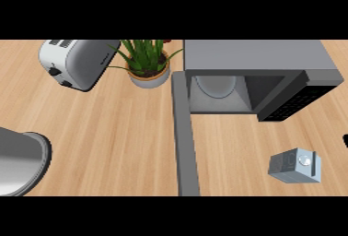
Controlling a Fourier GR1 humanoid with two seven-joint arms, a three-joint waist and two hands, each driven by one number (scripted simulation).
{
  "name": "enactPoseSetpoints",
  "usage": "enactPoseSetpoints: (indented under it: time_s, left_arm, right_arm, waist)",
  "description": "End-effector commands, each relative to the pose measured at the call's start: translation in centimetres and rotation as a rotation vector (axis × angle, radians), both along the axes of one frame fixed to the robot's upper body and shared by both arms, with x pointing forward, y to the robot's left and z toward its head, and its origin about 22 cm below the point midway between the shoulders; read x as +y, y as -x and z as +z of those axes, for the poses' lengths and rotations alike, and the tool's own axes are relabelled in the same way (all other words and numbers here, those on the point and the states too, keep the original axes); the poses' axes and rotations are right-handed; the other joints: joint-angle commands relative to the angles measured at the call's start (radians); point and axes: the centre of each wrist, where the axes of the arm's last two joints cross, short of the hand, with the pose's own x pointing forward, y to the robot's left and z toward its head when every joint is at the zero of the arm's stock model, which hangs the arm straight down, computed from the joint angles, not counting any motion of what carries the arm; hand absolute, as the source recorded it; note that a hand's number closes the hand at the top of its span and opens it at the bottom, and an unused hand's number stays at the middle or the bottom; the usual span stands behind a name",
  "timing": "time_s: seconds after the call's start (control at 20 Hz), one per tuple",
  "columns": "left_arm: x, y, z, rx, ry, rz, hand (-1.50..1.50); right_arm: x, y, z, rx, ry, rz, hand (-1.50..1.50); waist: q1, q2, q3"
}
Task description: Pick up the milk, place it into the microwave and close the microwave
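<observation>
The milk carton [295,166] lies just left of my right hand [345,140], whose fingers I cannot make out.

Microwave [262,57] cavity open; door [183,138] swung out left; bare counter [238,147] between door and milk [294,166].

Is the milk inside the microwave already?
No, the milk stands on the wooden counter, in front of the open microwave, whose inside holds only its round plate.
</observation>
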Motion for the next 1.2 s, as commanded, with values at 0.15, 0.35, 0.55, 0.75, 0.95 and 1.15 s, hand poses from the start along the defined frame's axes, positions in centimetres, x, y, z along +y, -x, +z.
enactPoseSetpoints:
  time_s: [0.15,0.35,0.55,0.75,0.95,1.15]
  left_arm:
    - [1.9,1.6,-0.5,0.006,0.013,-0.016,-1.5]
    - [2.4,3.2,2.2,0.001,-0.017,-0.027,-1.5]
    - [1.2,3.6,1.0,-0.002,0.005,-0.008,-1.5]
    - [3.1,3.9,1.0,0.007,-0.018,-0.003,-1.5]
    - [3.1,6.2,1.2,0.017,-0.004,-0.006,-1.5]
    - [2.0,4.8,1.8,0.012,-0.007,-0.005,-1.5]
  right_arm:
    - [-1.5,0.4,-2.5,0.035,0.015,-0.052,-1.5]
    - [-1.2,-1.2,-3.1,0.05,0.025,-0.047,-1.5]
    - [-3.1,-2.6,-7.0,0.112,-0.008,-0.095,-1.5]
    - [-4.7,-1.9,-10.0,0.113,-0.007,-0.153,-1.5]
    - [-6.1,-0.9,-12.4,0.137,-0.003,-0.211,-1.5]
    - [-7.9,0.4,-14.6,0.158,0.0,-0.211,-1.5]
  waist:
    - [-0.003,0.001,0.0]
    - [0.004,0.001,0.0]
    - [0.004,0.002,0.0]
    - [0.002,0.001,0.0]
    - [0.006,0.0,0.0]
    - [-0.001,0.001,0.0]
